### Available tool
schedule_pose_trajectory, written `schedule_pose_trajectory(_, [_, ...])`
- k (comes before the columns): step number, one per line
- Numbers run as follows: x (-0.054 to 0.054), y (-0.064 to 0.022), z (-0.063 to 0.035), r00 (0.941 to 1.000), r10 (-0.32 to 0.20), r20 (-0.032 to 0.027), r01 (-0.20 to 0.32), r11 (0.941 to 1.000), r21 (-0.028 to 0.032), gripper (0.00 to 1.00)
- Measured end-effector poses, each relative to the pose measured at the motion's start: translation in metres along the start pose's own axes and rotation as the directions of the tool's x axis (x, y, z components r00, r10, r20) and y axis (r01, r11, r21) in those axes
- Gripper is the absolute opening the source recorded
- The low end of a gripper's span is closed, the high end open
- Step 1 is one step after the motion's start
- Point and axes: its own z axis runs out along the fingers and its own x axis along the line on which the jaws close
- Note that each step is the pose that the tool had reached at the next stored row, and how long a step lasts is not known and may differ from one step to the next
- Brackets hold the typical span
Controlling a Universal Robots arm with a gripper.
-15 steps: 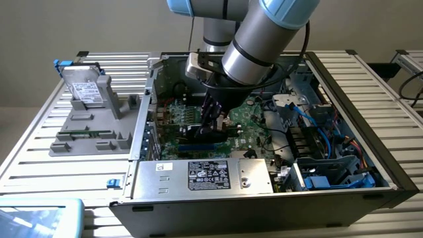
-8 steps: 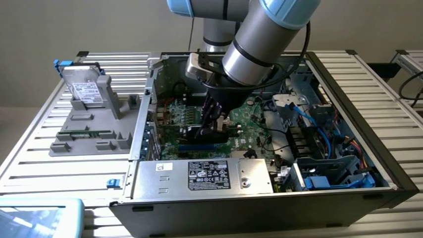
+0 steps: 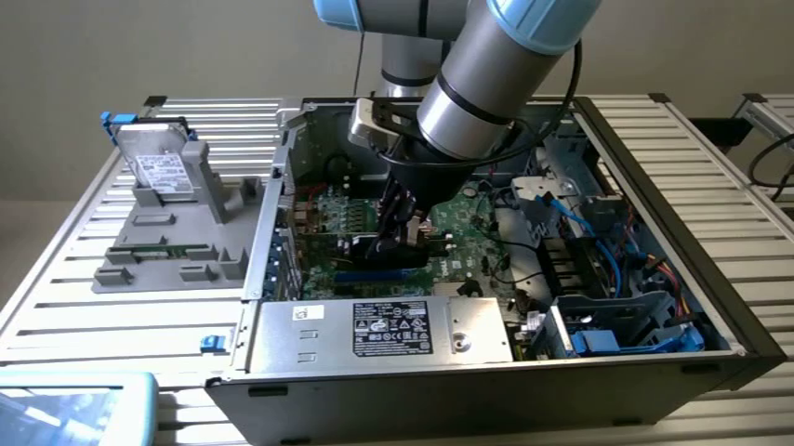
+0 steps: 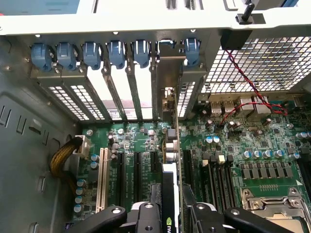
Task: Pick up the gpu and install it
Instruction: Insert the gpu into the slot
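inside an open computer case (image 3: 694, 279), the gripper (image 4: 171, 217) is clamped on the gpu (image 4: 168, 187), with one finger pressed on each face. the card stands on edge near the middle of the green motherboard (image 4: 233, 141), and its silver bracket (image 4: 167, 77) meets the row of slot openings (image 4: 121, 97) in the case wall.

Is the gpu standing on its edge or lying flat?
On its edge: the gripper holds the gpu upright, perpendicular to the motherboard, bracket at the rear slots.

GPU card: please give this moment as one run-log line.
gripper: shut on thin black-and-green gpu card | card: upright over green motherboard | silver bracket: among blue slot clips | seating: cannot tell
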Motion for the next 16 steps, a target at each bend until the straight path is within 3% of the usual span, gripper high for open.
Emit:
schedule_pose_trajectory(9, [-0.0002,0.0007,0.0003,1.0,0.002,-0.0044,-0.002,1.0,0.0003,0.28])
schedule_pose_trajectory(16, [-0.0004,0.0008,0.0003,1.0,0.002,-0.0046,-0.002,1.0,0.0003,0.28])
